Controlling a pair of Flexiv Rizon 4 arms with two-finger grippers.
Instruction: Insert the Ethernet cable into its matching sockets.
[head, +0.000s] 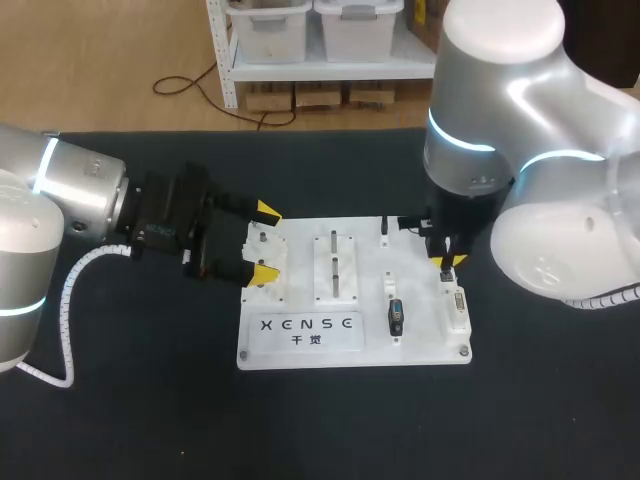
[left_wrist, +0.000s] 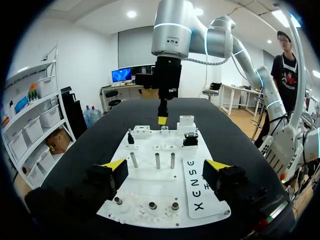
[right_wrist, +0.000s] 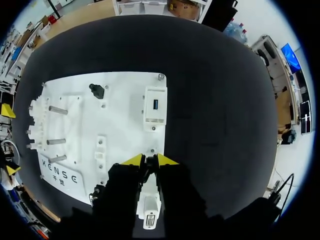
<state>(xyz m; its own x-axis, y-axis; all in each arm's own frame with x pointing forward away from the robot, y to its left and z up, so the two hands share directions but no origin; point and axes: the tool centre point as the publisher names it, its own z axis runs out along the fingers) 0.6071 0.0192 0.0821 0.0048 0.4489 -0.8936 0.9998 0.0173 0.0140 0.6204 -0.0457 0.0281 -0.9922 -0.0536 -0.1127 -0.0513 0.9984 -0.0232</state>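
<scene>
Step in hand, as judged: alignment over the sockets at the right side of the white board (head: 300, 352), which lies on the black desk (head: 120, 400). No insertion is seen yet. The next move is judged to call for a slow, straight descent, plug square to its port, with the board kept from sliding.

Holders, noted from lower frame to upper, head view:
- A black connector (head: 396, 318) is seated in a small white holder, lower middle-right of the board.
- A white socket block (head: 457, 308) is fixed at the board's right edge.
- The right gripper (head: 447, 264) is held upright just above that block. Its fingers are drawn close, with a narrow slit between. A plug is pinched there.
- The left gripper (head: 266, 241) is set at the board's left edge, fingers wide apart, nothing held.
- A small black plug (head: 385, 228) stands at the board's upper edge.

The Ethernet cable is not identified with certainty in any view.
</scene>
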